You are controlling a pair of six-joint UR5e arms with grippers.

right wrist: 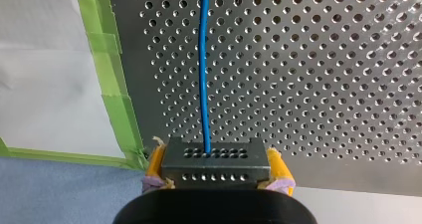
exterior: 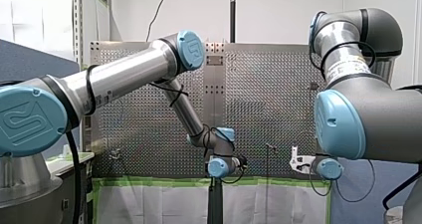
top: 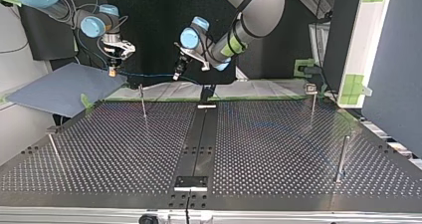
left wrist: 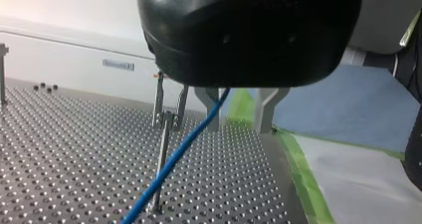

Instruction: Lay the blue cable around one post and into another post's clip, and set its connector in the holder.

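Well beyond blue cable point(left wrist: 174, 159), unreadable label point(left wrist: 118, 64)

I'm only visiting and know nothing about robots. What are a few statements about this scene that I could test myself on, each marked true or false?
1. The right end effector grips a dark connector between yellow pads. True.
2. The connector already sits in its holder on the table. False: the end effector holds it up off the table.
3. The cable leaving the connector is red. False: the cable is blue.
4. A thin post stands upright on the perforated table. True.
5. Green tape runs along the table's edge. True.
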